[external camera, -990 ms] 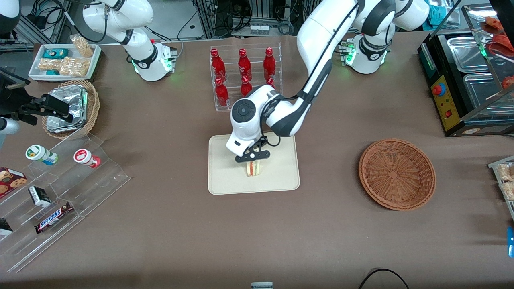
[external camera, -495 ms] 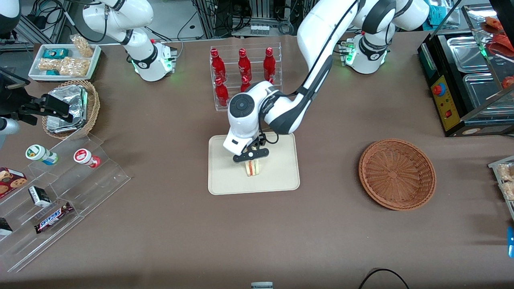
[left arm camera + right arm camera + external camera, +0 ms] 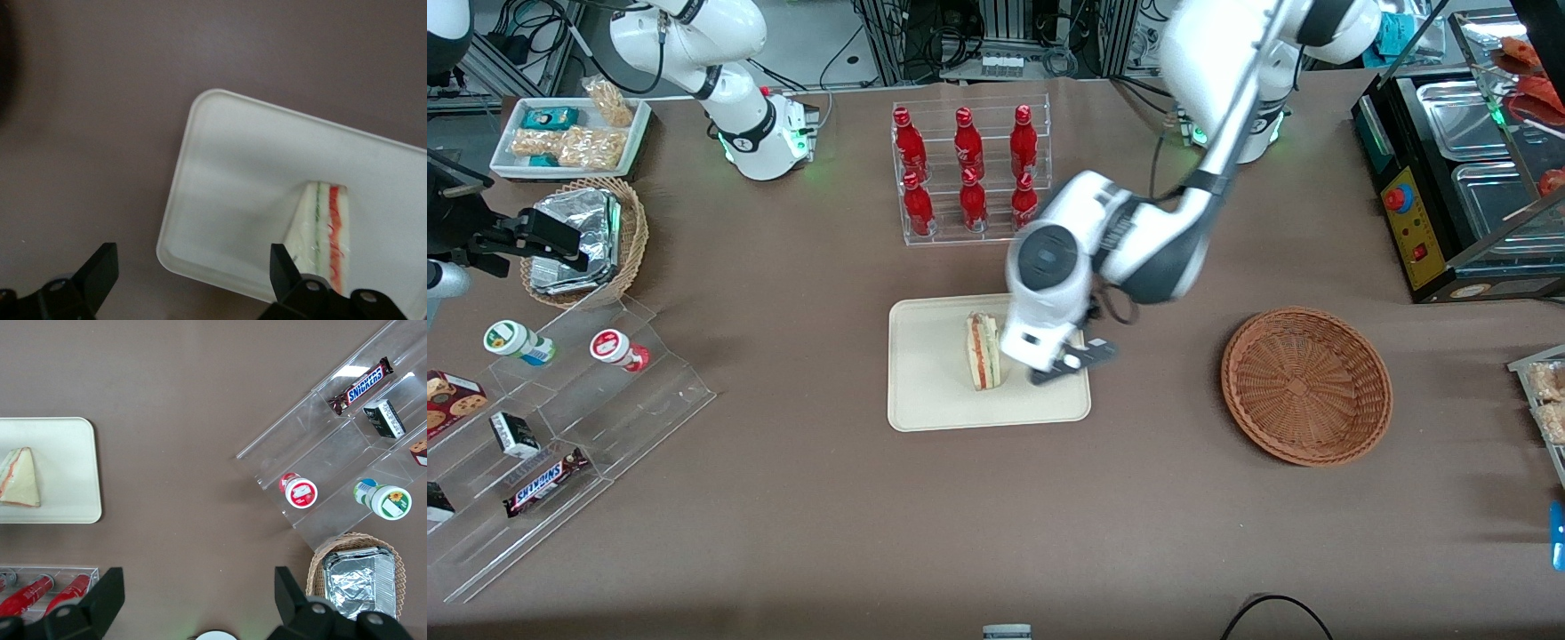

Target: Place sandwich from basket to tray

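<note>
The end effector [image 3: 1073,363] hangs above the tray [image 3: 925,391] edge nearest the basket [image 3: 1305,385], its fingers [image 3: 100,267] spread apart and holding nothing. The sandwich [image 3: 983,350] stands on the tray just beside the end effector, on the side toward the parked arm's end of the desk [image 3: 800,516], clear of both fingers. The basket sits well apart from the end effector, toward the working arm's end of the desk.
</note>
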You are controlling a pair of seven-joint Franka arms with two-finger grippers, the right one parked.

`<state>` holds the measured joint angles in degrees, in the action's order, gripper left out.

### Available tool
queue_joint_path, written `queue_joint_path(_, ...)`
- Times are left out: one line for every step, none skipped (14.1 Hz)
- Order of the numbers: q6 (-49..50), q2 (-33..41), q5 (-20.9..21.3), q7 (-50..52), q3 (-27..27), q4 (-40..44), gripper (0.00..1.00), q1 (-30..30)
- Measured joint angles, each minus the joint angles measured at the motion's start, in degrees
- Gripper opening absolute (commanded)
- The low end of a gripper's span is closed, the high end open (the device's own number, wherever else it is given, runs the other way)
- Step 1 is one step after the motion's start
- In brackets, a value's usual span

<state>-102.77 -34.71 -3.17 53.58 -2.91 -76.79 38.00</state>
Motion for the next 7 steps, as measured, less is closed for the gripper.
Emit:
queue_joint_path(0.03,1.07,0.01,-2.85,-0.06,-1.39,1.00,-2.34)
queue_joint_path(0.06,2.55,0.01,-6.07,-0.09,-3.23,1.00,-4.70)
queue_joint_path(0.10,4.38,0.02,-9.27,-0.12,-5.27,1.00,-6.91)
queue_joint_path(0.26,6.59,0.02,-12.36,-0.13,-7.48,1.00,-9.03)
queue_joint_path(0.77,8.99,0.02,-14.71,-0.14,-9.52,1.00,-10.87)
queue_joint_path(1.95,11.49,0.07,-16.37,-0.17,-11.19,1.00,-12.52)
queue_joint_path(3.40,13.86,0.21,-18.00,-0.17,-12.39,1.00,-14.13)
